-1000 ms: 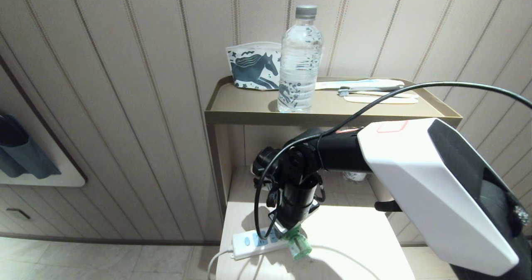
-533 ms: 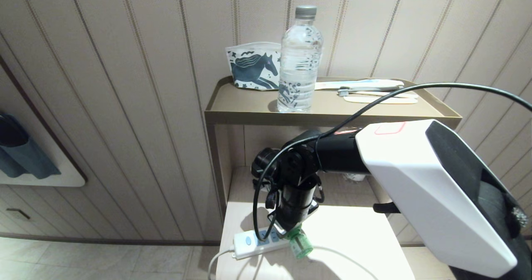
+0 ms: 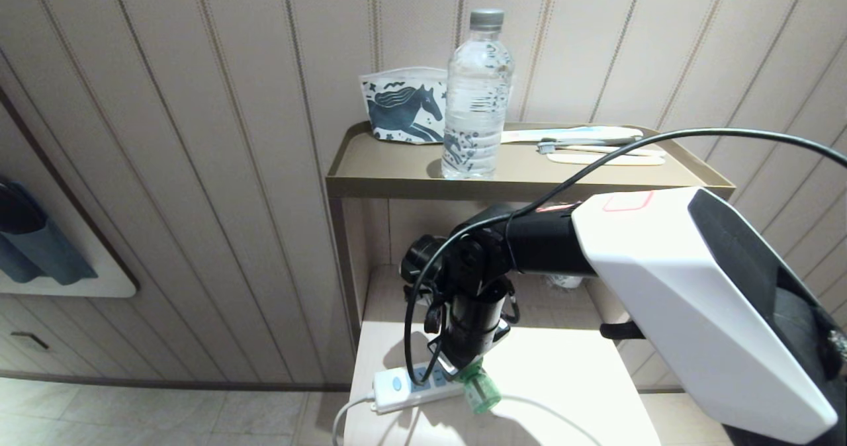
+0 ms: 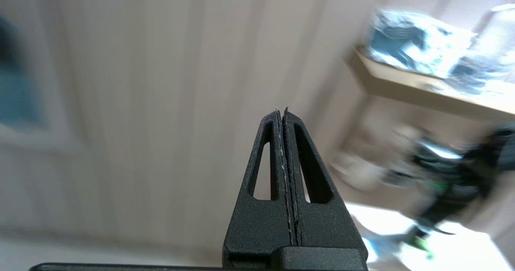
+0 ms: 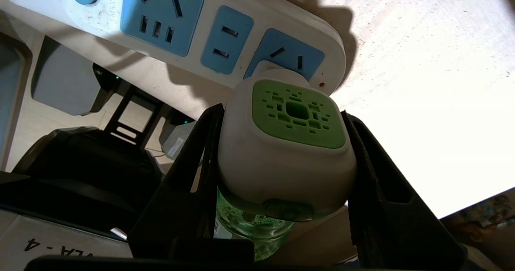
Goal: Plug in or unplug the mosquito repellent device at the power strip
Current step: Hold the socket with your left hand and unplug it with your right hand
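Item 1: mosquito repellent device (image 5: 287, 150), small white plug-in body with a perforated green top panel and a translucent green liquid bottle below. Sits at the end socket of the power strip, at the strip's end away from the button, its back against the light-blue panel. In the head view it lies at about 6 o'clock, low in the scene (image 3: 478, 388).

Item 2: power strip (image 5: 173, 25), flat white rectangular bar with light-blue socket panels and a blue oval button at one end; white cord leaves its button end. Lies on the pale wooden table top (image 3: 569, 393), at 9 o'clock from the device in the head view (image 3: 413, 388).

Item 3: right gripper (image 5: 281, 174), black, pointing down over the strip; its two fingers (image 5: 193, 174) press on opposite sides of the device's white body, pinching it.

Item 4: left gripper (image 4: 283, 142), black, fingers pressed together with nothing between; held in open air facing the panelled wall, clear of the table.

Item 5: upper shelf tray (image 3: 384, 184), tan, at 12 o'clock from the strip; bears a clear plastic water bottle (image 3: 478, 95), a white pouch with a blue horse print (image 3: 403, 112) and a toothbrush (image 3: 595, 145)
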Controlling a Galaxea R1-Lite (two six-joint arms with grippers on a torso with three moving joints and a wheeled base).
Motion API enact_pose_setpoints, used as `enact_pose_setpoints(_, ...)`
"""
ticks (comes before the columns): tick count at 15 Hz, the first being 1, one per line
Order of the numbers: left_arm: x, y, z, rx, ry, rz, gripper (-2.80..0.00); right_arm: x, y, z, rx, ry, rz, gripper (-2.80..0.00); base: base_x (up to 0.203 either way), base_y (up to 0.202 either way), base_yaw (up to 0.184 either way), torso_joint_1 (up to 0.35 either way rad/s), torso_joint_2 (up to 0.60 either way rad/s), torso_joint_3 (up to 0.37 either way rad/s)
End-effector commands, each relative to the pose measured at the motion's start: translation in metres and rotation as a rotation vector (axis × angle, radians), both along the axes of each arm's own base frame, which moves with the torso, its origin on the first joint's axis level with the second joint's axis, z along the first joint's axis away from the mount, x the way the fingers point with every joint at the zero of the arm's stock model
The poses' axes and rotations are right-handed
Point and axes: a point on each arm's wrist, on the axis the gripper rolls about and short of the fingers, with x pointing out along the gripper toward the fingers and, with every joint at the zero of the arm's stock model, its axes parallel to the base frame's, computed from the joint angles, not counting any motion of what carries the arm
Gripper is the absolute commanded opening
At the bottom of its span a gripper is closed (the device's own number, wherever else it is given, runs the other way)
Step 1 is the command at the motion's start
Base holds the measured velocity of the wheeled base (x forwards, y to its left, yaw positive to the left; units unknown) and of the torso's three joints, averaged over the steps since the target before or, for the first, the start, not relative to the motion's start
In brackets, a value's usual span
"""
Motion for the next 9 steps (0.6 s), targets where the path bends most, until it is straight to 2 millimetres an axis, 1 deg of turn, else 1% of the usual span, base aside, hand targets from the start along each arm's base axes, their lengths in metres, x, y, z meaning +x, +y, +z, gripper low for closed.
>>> enact_pose_setpoints(1,0.075,-0.004,0.033,-0.084,0.332,-0.133,-2.8,-0.003,0.001,0.005,0.006,-0.007,0.006,-2.8,0.0,0.0,0.0,0.0,0.0,0.0)
enact_pose_setpoints(3,0.123,-0.01,0.025,-0.156,0.585,-0.311,-2.8,-0.004,0.0,0.008,0.009,-0.008,0.006,-2.8,0.0,0.0,0.0,0.0,0.0,0.0)
enact_pose_setpoints(4,0.147,-0.015,0.015,-0.19,0.715,-0.389,-2.8,-0.004,0.0,0.009,0.011,-0.01,0.006,-2.8,0.0,0.0,0.0,0.0,0.0,0.0)
enact_pose_setpoints(5,0.165,-0.022,0.004,-0.204,0.824,-0.456,-2.8,-0.004,0.0,0.01,0.015,-0.014,0.006,-2.8,0.0,0.0,0.0,0.0,0.0,0.0)
enact_pose_setpoints(6,0.179,-0.032,-0.01,-0.192,0.926,-0.53,-2.8,-0.005,0.001,0.011,0.016,-0.015,0.008,-2.8,0.0,0.0,0.0,0.0,0.0,0.0)
enact_pose_setpoints(7,0.186,-0.045,-0.027,-0.139,1.02,-0.625,-2.8,-0.005,0.001,0.01,0.016,-0.015,0.008,-2.8,0.0,0.0,0.0,0.0,0.0,0.0)
enact_pose_setpoints(9,0.192,-0.063,-0.052,-0.042,1.129,-0.749,-2.8,-0.003,0.001,0.007,0.012,-0.009,0.006,-2.8,0.0,0.0,0.0,0.0,0.0,0.0)
